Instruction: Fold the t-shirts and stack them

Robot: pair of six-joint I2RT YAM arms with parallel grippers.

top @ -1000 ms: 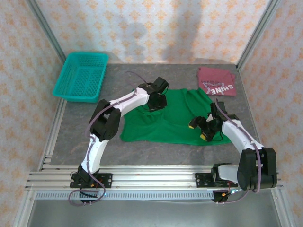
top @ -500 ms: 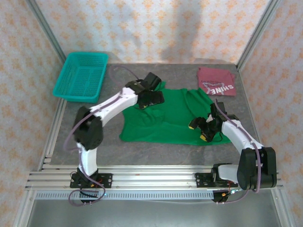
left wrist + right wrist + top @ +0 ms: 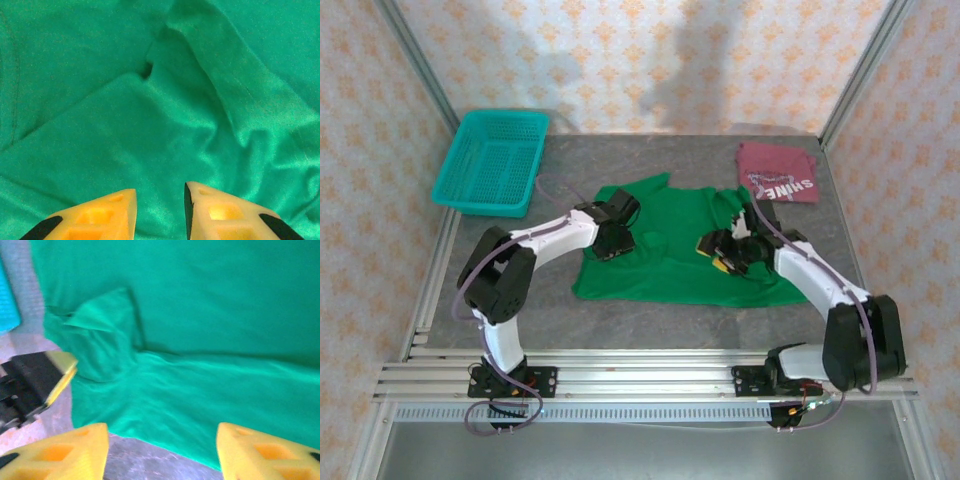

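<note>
Bright green cloth t-shirt [image 3: 665,272]: spread rumpled, mid-table. Maroon cloth t-shirt [image 3: 778,172], white "SHINE" lettering: far right corner, apart. Left gripper [image 3: 160,196]: fingers slightly parted, empty, over green cloth. Right gripper [image 3: 162,432]: fingers wide apart, empty.

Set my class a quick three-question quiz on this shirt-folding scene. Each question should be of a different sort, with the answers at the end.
1. True or false: the maroon t-shirt lies inside the teal basket.
2. The left gripper and the right gripper both hang over which thing? A) the green t-shirt B) the basket C) the maroon t-shirt
3. Fill the gap: in its wrist view, the right gripper's jaws stand ____, with nothing between them.
Key: 1 false, it lies folded near the far right corner of the table; 2 A; 3 open.
</note>
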